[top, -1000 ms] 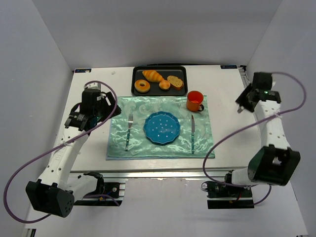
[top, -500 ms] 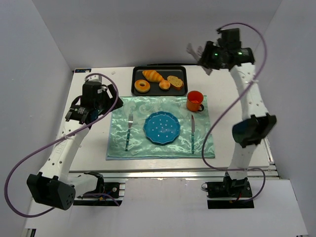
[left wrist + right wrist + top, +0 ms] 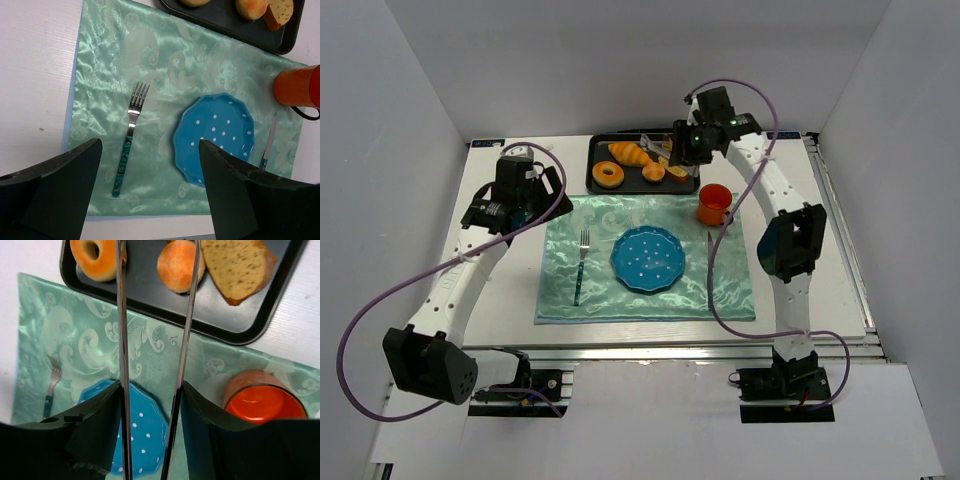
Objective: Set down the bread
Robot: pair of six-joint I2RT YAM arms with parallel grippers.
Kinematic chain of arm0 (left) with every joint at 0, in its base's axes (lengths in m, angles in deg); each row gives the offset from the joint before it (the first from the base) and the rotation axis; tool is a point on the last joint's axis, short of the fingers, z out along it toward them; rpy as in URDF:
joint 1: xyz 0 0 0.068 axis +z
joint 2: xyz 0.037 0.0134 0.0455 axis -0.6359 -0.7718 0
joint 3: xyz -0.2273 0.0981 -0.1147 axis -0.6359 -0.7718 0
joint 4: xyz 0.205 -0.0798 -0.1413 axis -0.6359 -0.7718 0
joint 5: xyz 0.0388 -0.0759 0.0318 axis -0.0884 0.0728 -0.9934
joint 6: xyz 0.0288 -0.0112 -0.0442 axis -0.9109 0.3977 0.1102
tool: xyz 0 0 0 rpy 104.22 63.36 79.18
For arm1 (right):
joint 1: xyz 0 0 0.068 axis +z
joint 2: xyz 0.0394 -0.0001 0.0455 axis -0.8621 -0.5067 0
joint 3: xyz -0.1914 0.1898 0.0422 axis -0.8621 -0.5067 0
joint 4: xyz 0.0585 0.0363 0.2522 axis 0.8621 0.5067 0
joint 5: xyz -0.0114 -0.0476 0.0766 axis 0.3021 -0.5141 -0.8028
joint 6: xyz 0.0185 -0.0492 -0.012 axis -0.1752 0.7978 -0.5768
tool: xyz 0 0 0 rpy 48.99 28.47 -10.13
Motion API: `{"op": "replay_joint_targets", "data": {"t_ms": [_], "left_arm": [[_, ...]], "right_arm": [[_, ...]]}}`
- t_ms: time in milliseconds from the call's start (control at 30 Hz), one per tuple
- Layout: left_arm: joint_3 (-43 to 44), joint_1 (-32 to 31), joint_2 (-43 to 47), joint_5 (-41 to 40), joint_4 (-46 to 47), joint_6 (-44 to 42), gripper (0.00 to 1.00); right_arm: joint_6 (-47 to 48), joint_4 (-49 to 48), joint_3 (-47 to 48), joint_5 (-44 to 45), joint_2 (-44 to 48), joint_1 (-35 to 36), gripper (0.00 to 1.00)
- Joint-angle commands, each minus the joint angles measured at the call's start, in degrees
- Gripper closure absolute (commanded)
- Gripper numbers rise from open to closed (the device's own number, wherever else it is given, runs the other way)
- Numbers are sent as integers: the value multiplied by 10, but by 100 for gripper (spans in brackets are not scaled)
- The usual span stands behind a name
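White table; bread on tray

On the black tray the small round golden-brown bun is boxed in: seeded oval bread slice just beside it on one side, long croissant nr at back, orange ring donut past a bare tray gap on the other. The right gripper has its thin fingers apart over the bun and bread slice side, one crossing the bun's edge. Orange mug stands upright nr the tray's front edge; blue dotted plate top is free, w/ fork & knife either side.
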Motion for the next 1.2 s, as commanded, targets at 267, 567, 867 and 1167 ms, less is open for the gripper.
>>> {"op": "replay_joint_targets", "data": {"t_ms": [267, 567, 867, 1167], "left_arm": [[1, -3, 11, 7, -6, -6, 10], [-8, -3, 16, 5, -7, -6, 10], [-20, -3, 23, -2, -14, -7, 10], [-16, -3, 21, -6, -18, -6, 10]], "right_arm": [[49, -48, -38, 111, -14, 49, 45], [72, -59, -90, 144, -9, 64, 41], [77, -59, -99, 130, -15, 72, 41], [83, -29, -83, 149, -41, 82, 47]]}}
